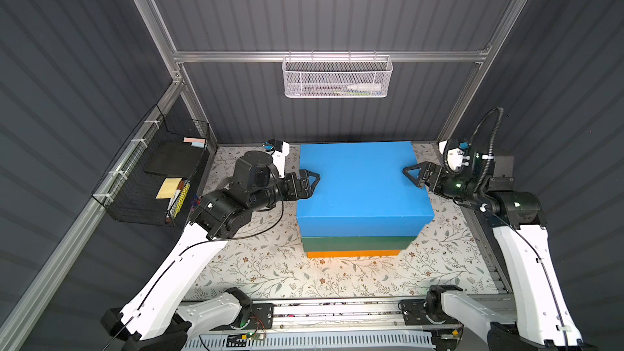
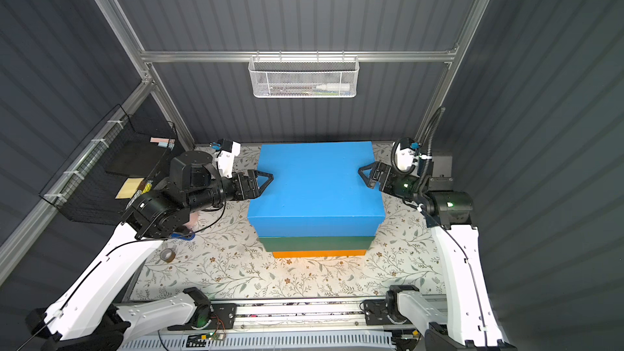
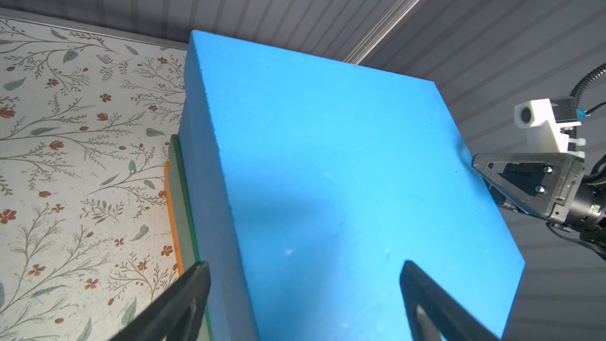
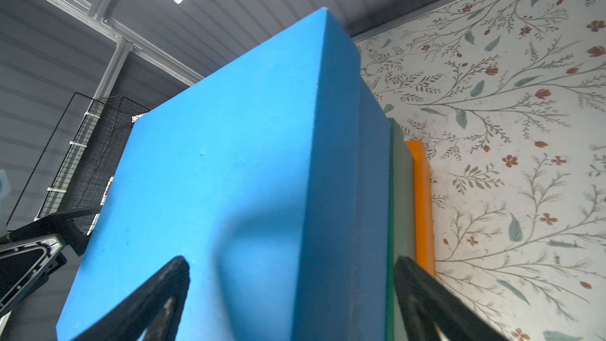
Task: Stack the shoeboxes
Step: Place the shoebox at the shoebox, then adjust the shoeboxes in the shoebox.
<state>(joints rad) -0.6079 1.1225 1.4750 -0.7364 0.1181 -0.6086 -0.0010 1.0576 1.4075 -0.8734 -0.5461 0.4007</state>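
Blue shoebox point(image 1: 361, 190) tops green shoebox point(image 1: 358, 243), orange shoebox point(image 1: 354, 254); left end effector point(image 1: 315, 179), right end effector point(image 1: 407, 173) both open; basket point(image 1: 304, 77) holds bottle point(image 1: 364, 87).

The flowery surface point(image 1: 270, 265) has the orange shoebox point(image 1: 353, 254) lying flat on it. A small brown tape roll point(image 2: 167, 254) lies well apart from the orange shoebox, on its left.

The blue shoebox point(image 1: 361, 190) is sitting on the green shoebox point(image 1: 358, 244) (orange shoebox point(image 1: 354, 254) lowest). The left gripper point(image 1: 315, 180) and right gripper point(image 1: 408, 173) are flanking it.
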